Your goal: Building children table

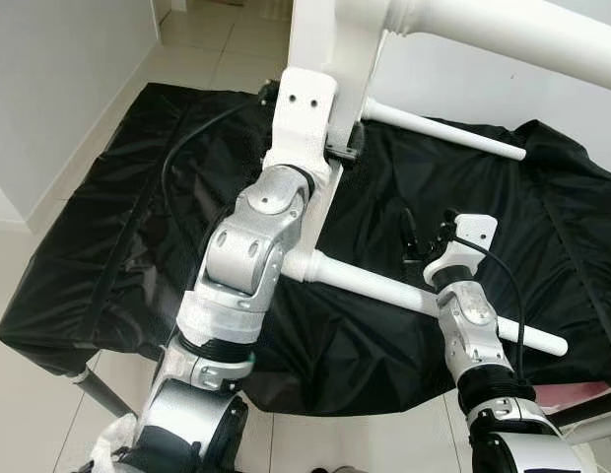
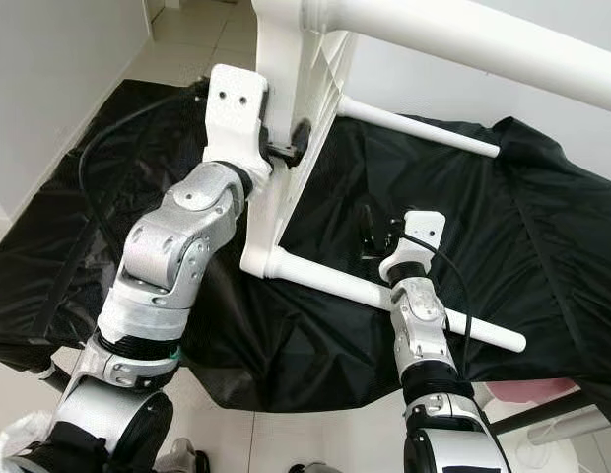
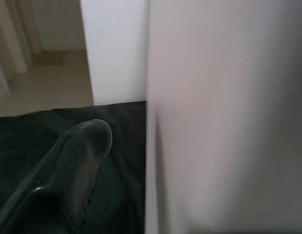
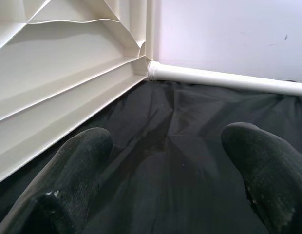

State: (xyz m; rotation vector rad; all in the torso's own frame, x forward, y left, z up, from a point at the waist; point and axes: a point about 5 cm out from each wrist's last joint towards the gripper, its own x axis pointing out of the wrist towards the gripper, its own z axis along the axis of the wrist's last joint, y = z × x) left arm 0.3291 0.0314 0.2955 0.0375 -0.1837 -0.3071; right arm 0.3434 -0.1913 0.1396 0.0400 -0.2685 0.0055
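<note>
A white children's table stands on its side, its top (image 1: 330, 59) upright on a black cloth (image 1: 118, 217). White round legs stick out to the right: a lower one (image 1: 384, 288), a farther one (image 1: 443, 130) and an upper one (image 1: 512, 30). My left gripper (image 1: 340, 150) is raised and open astride the edge of the top; the left wrist view has one black finger (image 3: 83, 156) beside the white panel (image 3: 224, 122). My right gripper (image 1: 414, 236) hovers open over the cloth just beyond the lower leg, facing the ribbed underside (image 4: 58, 87) and the far leg (image 4: 224, 79).
The cloth covers a low work table whose dark leg (image 1: 99, 394) shows at the front left. A white wall (image 1: 59, 79) runs along the left, with tiled floor (image 1: 207, 39) beyond. A pink object (image 1: 581, 399) lies at the front right corner.
</note>
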